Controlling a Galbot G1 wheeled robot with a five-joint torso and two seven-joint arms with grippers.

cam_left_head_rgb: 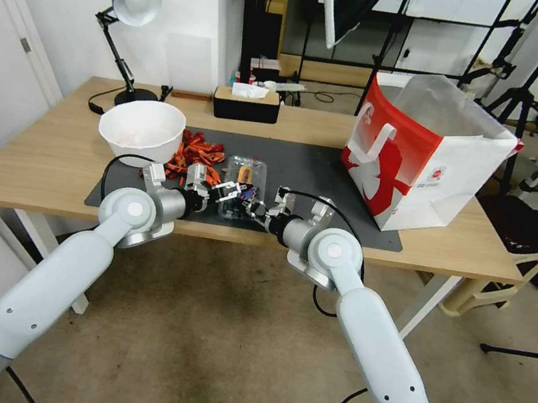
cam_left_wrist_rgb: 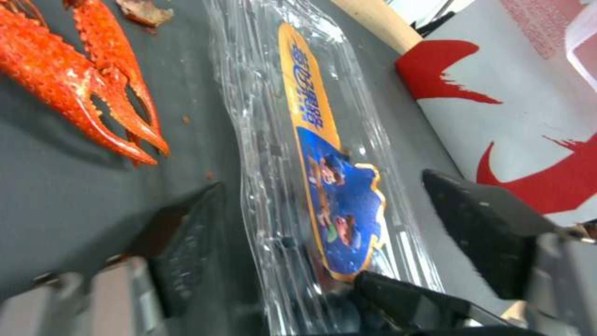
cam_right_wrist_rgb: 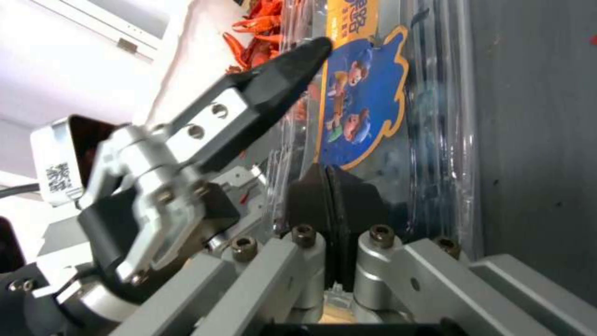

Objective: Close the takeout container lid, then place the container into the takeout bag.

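Observation:
The takeout container [cam_left_head_rgb: 248,175] lies on the dark mat [cam_left_head_rgb: 318,168], its clear lid [cam_left_wrist_rgb: 261,116] with a blue and orange label folded down over the tray. The dark mat shows through the plastic [cam_right_wrist_rgb: 435,116]. My left gripper [cam_left_head_rgb: 227,190] is open, one finger [cam_left_wrist_rgb: 186,242] on each side of the box. From the other side, my right gripper [cam_left_head_rgb: 252,207] comes in shut, its paired pads [cam_right_wrist_rgb: 339,200] against the box's near end. The red-and-white takeout bag [cam_left_head_rgb: 424,157] stands open on the table's right part, apart from both grippers.
A big white bowl [cam_left_head_rgb: 141,130] and a heap of red crayfish [cam_left_head_rgb: 196,150] sit just left of the box, claws [cam_left_wrist_rgb: 93,102] close to my left finger. A black desk lamp [cam_left_head_rgb: 133,6] and a tissue box [cam_left_head_rgb: 246,104] stand at the table's back.

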